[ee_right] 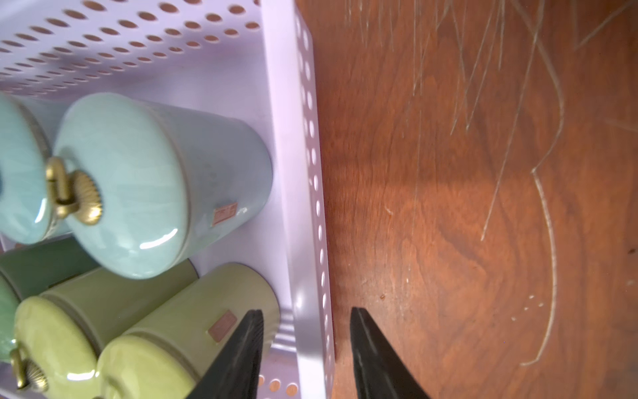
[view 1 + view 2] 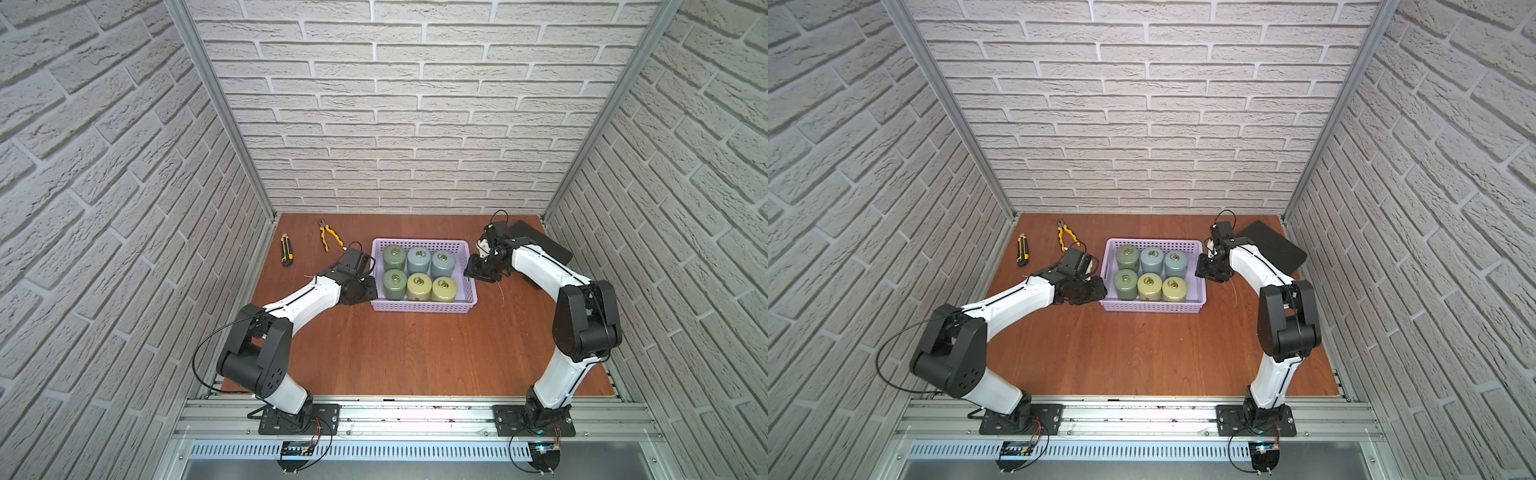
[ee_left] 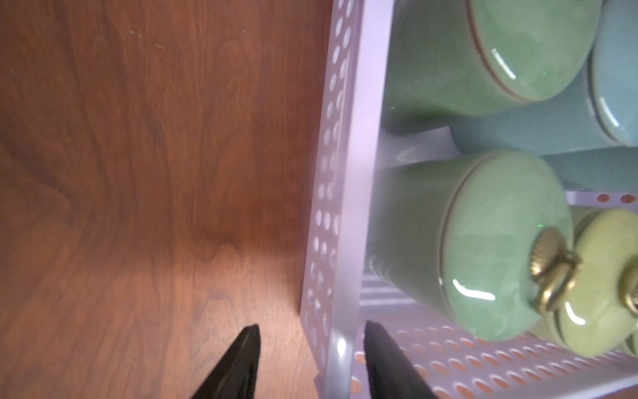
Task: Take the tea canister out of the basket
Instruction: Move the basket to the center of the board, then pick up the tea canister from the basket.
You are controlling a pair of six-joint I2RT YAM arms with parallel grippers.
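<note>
Left wrist view: the left tool has its jaws apart, one on each side of a short wall of the basket. Neither jaw visibly presses the wall.
Right wrist view: the right tool stands the same way over the opposite short wall, jaws apart, with nothing clamped.
Tea canisters: six stand upright inside the basket, in two rows of three, close to each other. None is out yet.
Nearest to left tool: a dark green canister, just inside the wall this tool straddles.
Nearest to right tool: a yellow-green canister, just inside its wall, with a pale blue canister further along the same wall.
Step in hand: by my judgement, one tool must now leave its wall and go to a canister.
How to do it well: raise that tool straight up first, so the inner jaw does not drag the light basket. Choose the canister next to its own wall. Take it by the body below the lid, because the lid may be loose. Put the jaws into the free gaps, not between two touching canisters. Lift vertically until the base clears the rim.
Other tool: it is better to close it on its wall, to hold the basket down.
Risk: the glaze looks slippery, and a tilted canister can knock its neighbours.
Beyond left tool: in a top view, pliers lie on the tabletop, apart from the basket.
</note>
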